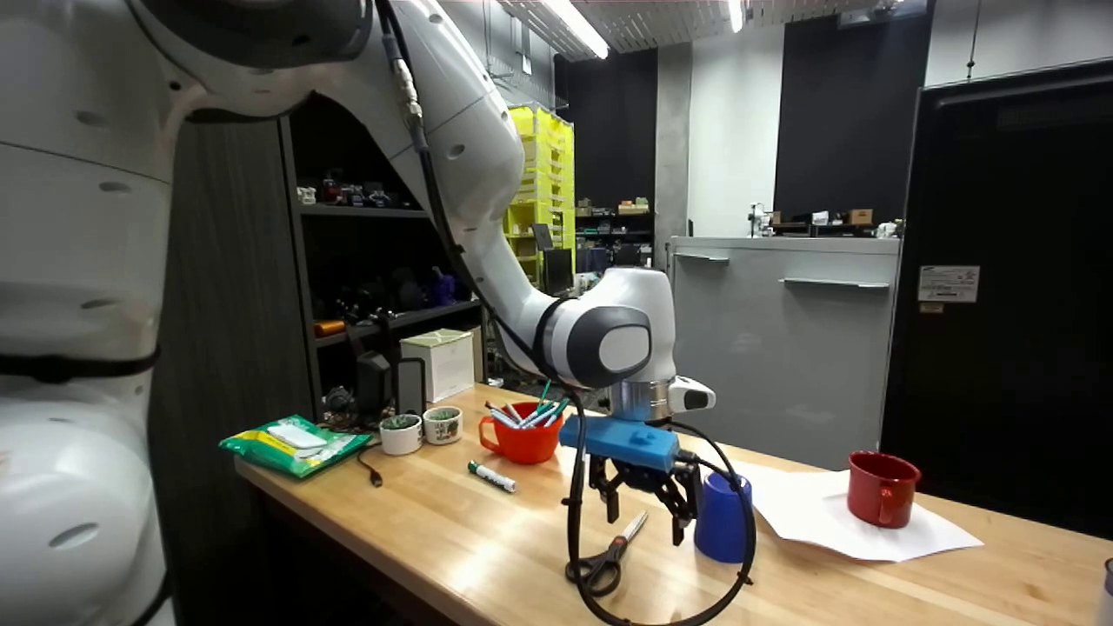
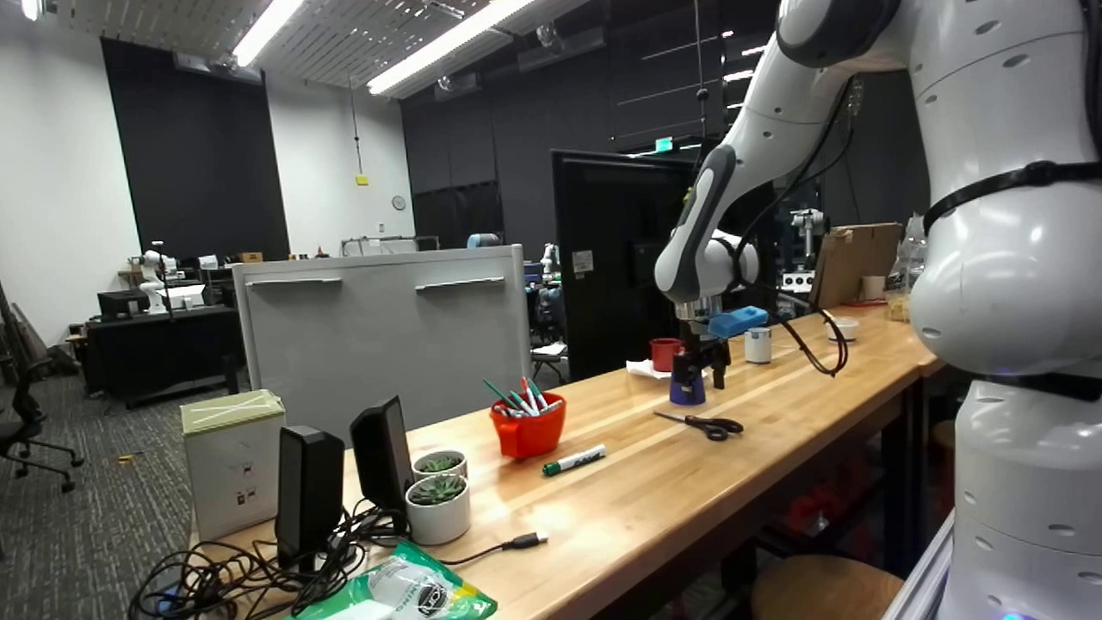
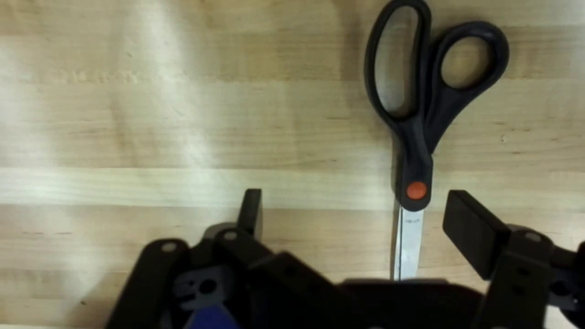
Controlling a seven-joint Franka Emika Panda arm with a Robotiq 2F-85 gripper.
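Spread wide, the black pincer (image 3: 356, 208) hovered above the pale, striped wood of the bench (image 3: 274, 119), its fingers blocky and matte. Scissors (image 3: 417, 148) lay flat beneath it, their smooth black handles shaped into one long loop and one rounder ring, with an orange disc at the pivot and shiny metal blades. In both exterior views a blue cup (image 1: 723, 520) stood close beside the pincer, while a glossy red mug (image 1: 874, 496) rested on a sheet of white paper (image 1: 800, 502) farther along
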